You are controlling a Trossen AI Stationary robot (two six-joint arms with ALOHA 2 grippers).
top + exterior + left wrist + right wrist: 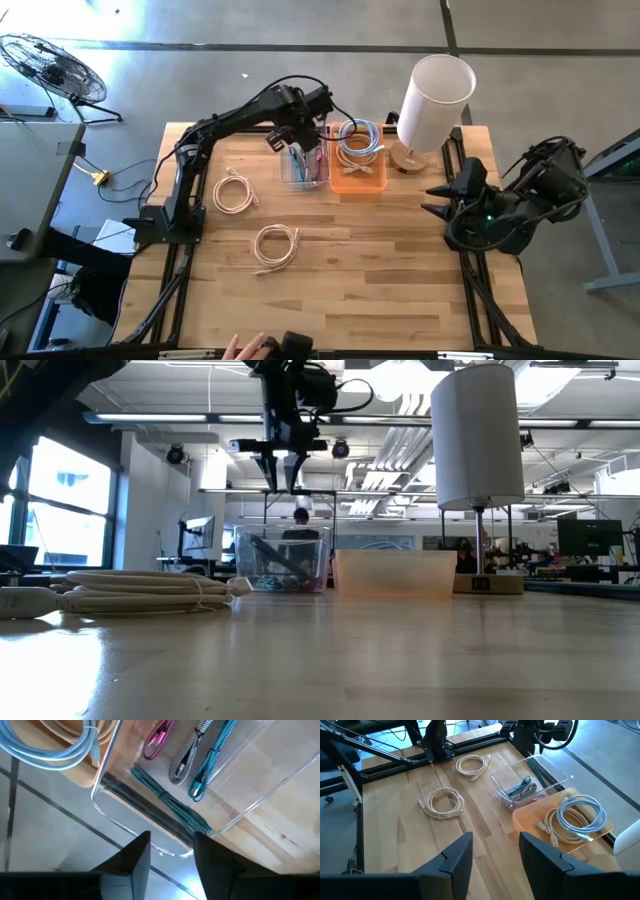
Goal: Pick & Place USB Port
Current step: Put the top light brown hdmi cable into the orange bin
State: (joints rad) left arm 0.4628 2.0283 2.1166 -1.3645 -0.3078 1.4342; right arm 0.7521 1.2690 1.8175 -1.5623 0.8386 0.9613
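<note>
USB cables: a pink one (156,740), a grey one (186,755) and a blue one (212,762) lie loose in the clear box (303,178), which stands near the bench's far edge beside the orange tray (358,183).
How they should handle: judging by their look, light, limp and braided, so a cord would sag and trail. The stiff plug end seems the surest place to take hold; the plastic box is smooth and may slide if nudged.
Left gripper (170,851): hangs over the far end of the clear box, pointing down. Its fingers stand moderately apart with nothing between them.
Right gripper (495,851): waits at the bench's right edge, well apart from the box. Its fingers are parted and hold nothing.
Orange tray contents: a light blue coiled cable (581,817) and a cream one (555,831).
Bench (400,270): two white coiled cables, one (234,190) near the left side, one (276,245) toward the middle.
Lamp (432,100): a white shade on a wooden base at the far right corner.
Hard to make out: the cables overlap, and from table height the box wall blurs them. Which cable is meant cannot be told. Part of a person's hand (243,348) shows at the near edge, cut off.
</note>
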